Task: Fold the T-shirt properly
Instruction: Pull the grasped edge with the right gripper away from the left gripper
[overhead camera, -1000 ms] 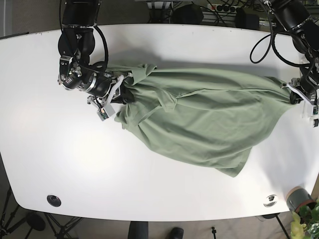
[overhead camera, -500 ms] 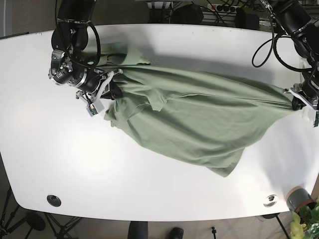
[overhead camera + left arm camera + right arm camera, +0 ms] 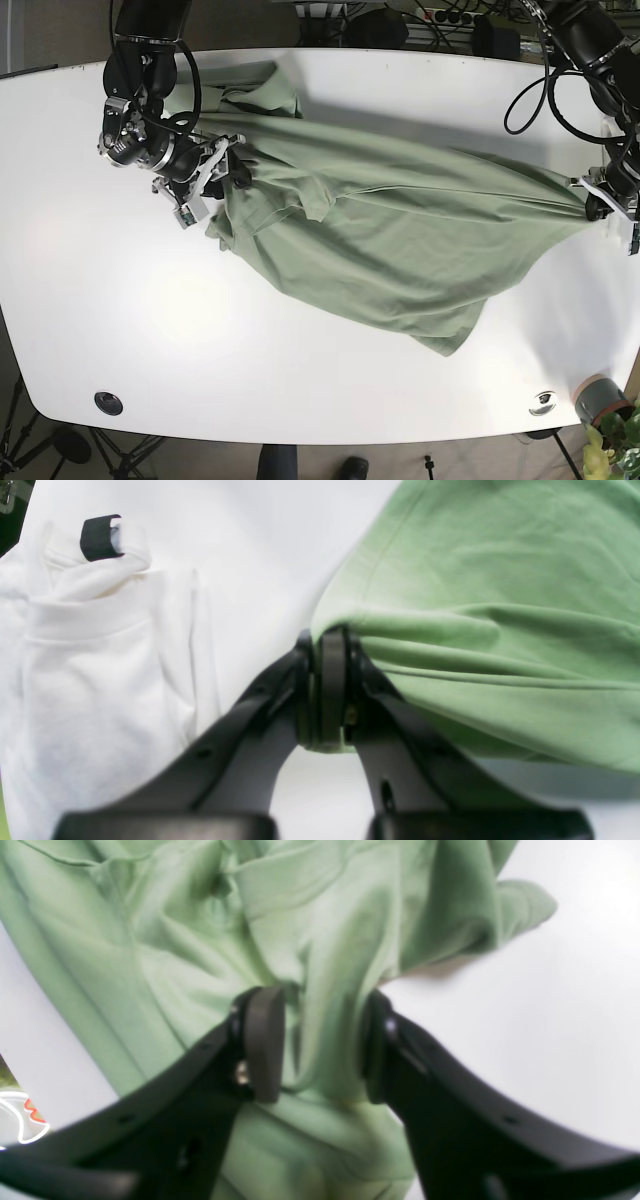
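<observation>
The green T-shirt (image 3: 400,240) lies stretched across the white table (image 3: 120,300), pulled taut between both grippers. In the base view my right gripper (image 3: 228,166) at the left is opening on a bunched part of the shirt. The right wrist view shows its fingers (image 3: 262,1040) apart with a thick wad of the T-shirt (image 3: 320,940) between them. At the table's right edge my left gripper (image 3: 597,204) is shut on the shirt's end. In the left wrist view that gripper (image 3: 327,645) clamps a thin green T-shirt (image 3: 500,605) edge. One loose flap lies toward the back edge.
A grey cup (image 3: 598,398) and a plant (image 3: 615,445) stand at the front right corner. A black round fitting (image 3: 108,402) and a silver one (image 3: 543,401) sit near the front edge. White cloth with a black tab (image 3: 100,537) shows beside the left gripper.
My right gripper has drawn its bunch of shirt left and toward the back, tightening the fabric. A flap has spread toward the back edge. The left gripper has barely moved.
</observation>
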You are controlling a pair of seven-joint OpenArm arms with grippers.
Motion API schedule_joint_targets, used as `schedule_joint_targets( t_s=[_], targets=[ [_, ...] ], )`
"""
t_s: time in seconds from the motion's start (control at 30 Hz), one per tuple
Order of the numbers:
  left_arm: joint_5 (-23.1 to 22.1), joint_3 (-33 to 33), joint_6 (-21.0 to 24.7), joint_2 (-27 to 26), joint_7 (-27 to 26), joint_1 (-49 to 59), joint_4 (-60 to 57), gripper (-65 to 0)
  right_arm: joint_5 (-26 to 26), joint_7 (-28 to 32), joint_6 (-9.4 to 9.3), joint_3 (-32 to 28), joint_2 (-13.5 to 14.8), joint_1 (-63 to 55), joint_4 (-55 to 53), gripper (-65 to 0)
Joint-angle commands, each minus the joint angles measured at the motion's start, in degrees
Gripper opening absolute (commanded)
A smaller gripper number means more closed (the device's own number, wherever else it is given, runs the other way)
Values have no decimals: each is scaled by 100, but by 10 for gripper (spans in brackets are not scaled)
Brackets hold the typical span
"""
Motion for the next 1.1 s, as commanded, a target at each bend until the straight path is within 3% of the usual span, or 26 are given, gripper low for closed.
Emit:
schedule_joint_targets(
  t_s=[0.0,0.17,0.63,0.83,1.07],
  targets=[
    [-57,-24,-2,-128,-111,-82,81,-650,148,121,36,11,28,135,91,-385],
    [-57,-24,-2,-128,-111,-73,81,-650,157,121,36,-15,19,223,91,-358],
    [-57,-24,6,-128,-111,-73,81,-650,148,-169,36,-15,-244,469,311,-368],
    [-57,-24,6,-128,-111,-73,72,-650,104,-160,36,-15,-279,478,29,-438],
    [-57,143,15,-119,-119,-82,90,-650,113,-108,36,-15,-279,495,-120,-442]
  ],
)
